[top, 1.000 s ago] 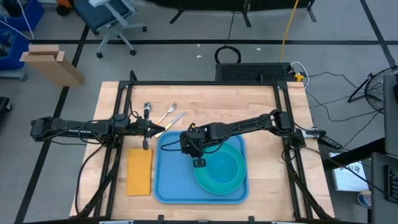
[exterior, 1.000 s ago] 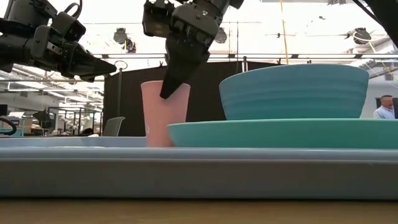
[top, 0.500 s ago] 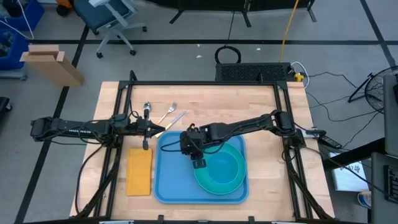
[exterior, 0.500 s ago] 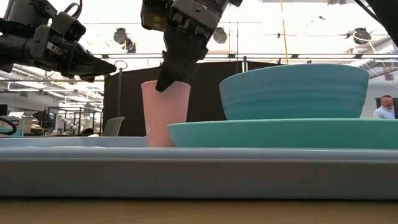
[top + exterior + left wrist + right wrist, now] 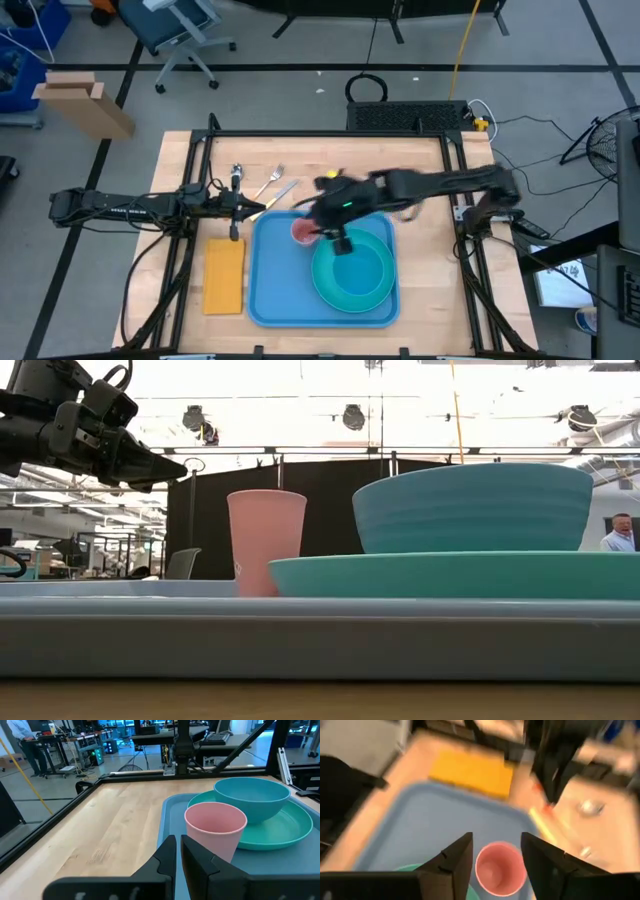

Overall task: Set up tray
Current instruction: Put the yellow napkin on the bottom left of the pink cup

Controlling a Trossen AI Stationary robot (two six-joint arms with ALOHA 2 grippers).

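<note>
The light-blue tray [image 5: 268, 295] lies on the wooden table. On it stands a pink cup [image 5: 302, 231], upright on its base, next to a teal plate [image 5: 328, 292] that carries a teal bowl [image 5: 362, 268]. My right gripper [image 5: 338, 240] hovers open above the cup [image 5: 500, 867], its arm blurred, and is out of the low view. My left gripper [image 5: 242, 206] waits shut above the table by the tray's far left corner, pointing at the cup [image 5: 216, 827].
A yellow-orange napkin [image 5: 224, 275] lies on the table left of the tray. A spoon [image 5: 237, 176], a fork [image 5: 271, 181] and a knife [image 5: 284, 191] lie beyond the tray's far left corner. Bare wood extends far of the tray and to its right.
My right gripper has lifted off the pink cup's rim, risen out of the low view and drawn back toward the table's right and far side in a fast, blurred motion. The cup stays standing upright on the tray.
</note>
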